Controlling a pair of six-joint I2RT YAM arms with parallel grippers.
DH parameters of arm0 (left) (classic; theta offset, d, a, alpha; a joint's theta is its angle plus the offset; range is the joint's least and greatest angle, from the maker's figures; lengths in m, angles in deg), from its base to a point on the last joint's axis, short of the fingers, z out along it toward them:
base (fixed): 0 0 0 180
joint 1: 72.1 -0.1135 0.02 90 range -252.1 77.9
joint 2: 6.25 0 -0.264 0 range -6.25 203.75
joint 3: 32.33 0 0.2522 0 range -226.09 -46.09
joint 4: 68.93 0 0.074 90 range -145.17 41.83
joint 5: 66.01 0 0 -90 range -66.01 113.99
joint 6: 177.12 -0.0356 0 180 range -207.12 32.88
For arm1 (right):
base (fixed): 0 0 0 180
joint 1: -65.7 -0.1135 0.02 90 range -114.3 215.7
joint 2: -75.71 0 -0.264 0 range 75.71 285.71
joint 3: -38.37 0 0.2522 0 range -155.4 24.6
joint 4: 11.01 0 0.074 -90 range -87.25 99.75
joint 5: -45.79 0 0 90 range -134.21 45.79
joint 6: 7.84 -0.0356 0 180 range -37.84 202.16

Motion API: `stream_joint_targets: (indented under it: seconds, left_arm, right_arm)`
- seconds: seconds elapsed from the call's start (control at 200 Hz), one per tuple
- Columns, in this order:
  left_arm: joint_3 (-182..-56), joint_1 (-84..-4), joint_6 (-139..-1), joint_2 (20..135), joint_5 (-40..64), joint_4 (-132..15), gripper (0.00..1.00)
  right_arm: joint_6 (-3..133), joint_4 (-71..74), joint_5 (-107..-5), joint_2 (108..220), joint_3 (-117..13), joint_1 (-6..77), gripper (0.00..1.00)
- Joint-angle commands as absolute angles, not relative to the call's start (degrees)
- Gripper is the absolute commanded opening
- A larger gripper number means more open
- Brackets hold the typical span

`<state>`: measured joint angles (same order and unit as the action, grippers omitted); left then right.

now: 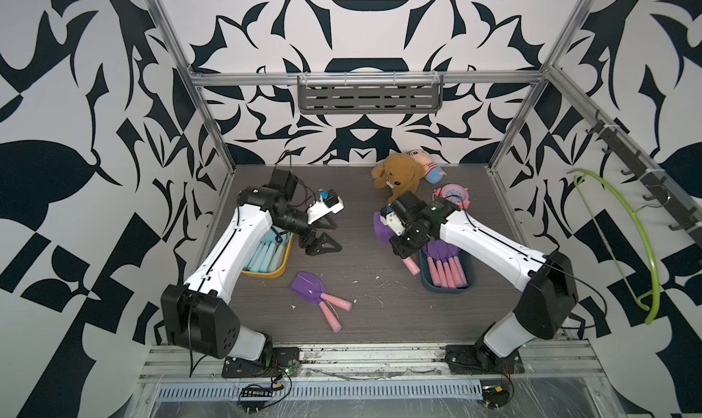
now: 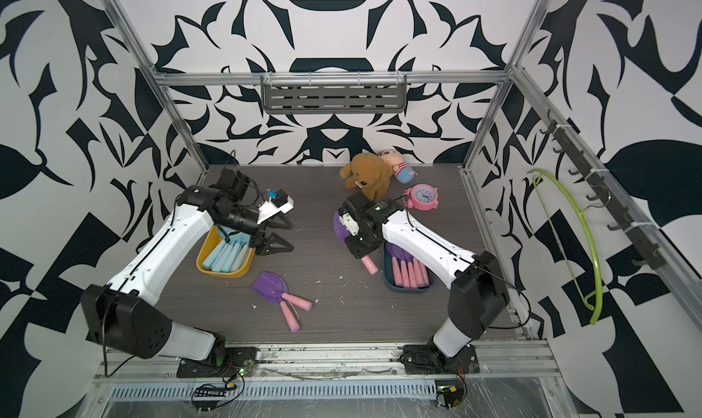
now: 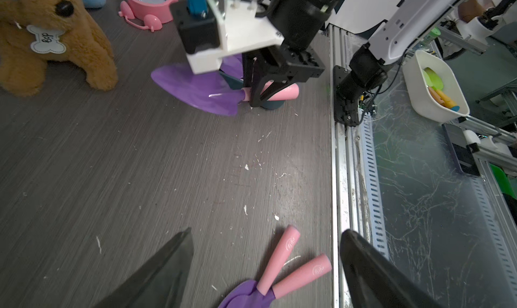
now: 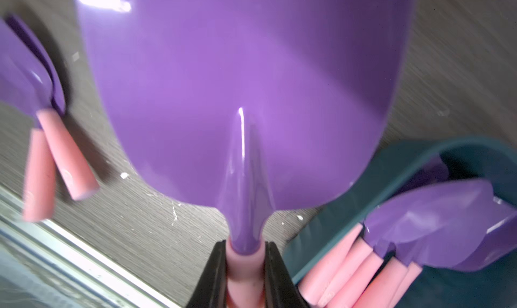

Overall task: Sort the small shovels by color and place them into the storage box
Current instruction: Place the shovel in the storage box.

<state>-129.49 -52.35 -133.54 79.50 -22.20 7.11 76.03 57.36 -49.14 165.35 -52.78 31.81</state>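
My right gripper (image 1: 403,246) (image 4: 245,245) is shut on the pink handle of a purple shovel (image 4: 243,82), held just left of the dark teal storage box (image 1: 448,290) (image 4: 363,203). That box holds several purple shovels (image 1: 446,270). Two more purple shovels (image 1: 317,292) (image 3: 279,264) lie crossed on the table near the front. The yellow storage box (image 1: 266,273) at the left holds several light blue shovels (image 1: 262,256). My left gripper (image 1: 321,245) (image 3: 267,232) hangs open beside the yellow box, above the table, with nothing between its fingers.
A brown plush dog (image 1: 399,177), a small doll (image 1: 429,165) and a pink alarm clock (image 1: 454,196) sit at the back right. White scraps dot the table. A metal rail (image 3: 340,166) runs along the front edge.
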Motion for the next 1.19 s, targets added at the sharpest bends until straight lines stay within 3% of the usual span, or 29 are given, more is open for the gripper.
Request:
stream_joint_targets:
  seconds: [0.0, 0.265, 0.605, 1.03, 1.19]
  left_arm:
    - [-132.8, -48.0, -120.8, 83.5, -15.5, -0.8, 0.89]
    - [-133.4, -43.5, -110.5, 90.9, -17.0, -6.1, 0.89]
    - [-127.1, -43.3, -110.8, 89.3, -17.3, -8.1, 0.89]
    - [-126.2, -43.3, -111.3, 88.6, -17.4, -8.0, 0.89]
    - [-126.1, -43.3, -111.4, 88.6, -17.4, -8.1, 0.89]
  right_arm:
    - [69.4, 59.4, -51.6, 161.4, -49.0, 39.1, 0.07]
    - [63.8, 58.7, -45.3, 159.2, -38.6, 48.8, 0.07]
    - [61.9, 52.7, -41.9, 164.8, -34.8, 49.5, 0.10]
    - [62.2, 50.4, -37.3, 162.7, -36.9, 50.2, 0.11]
    - [62.6, 48.9, -36.9, 163.5, -36.2, 50.7, 0.17]
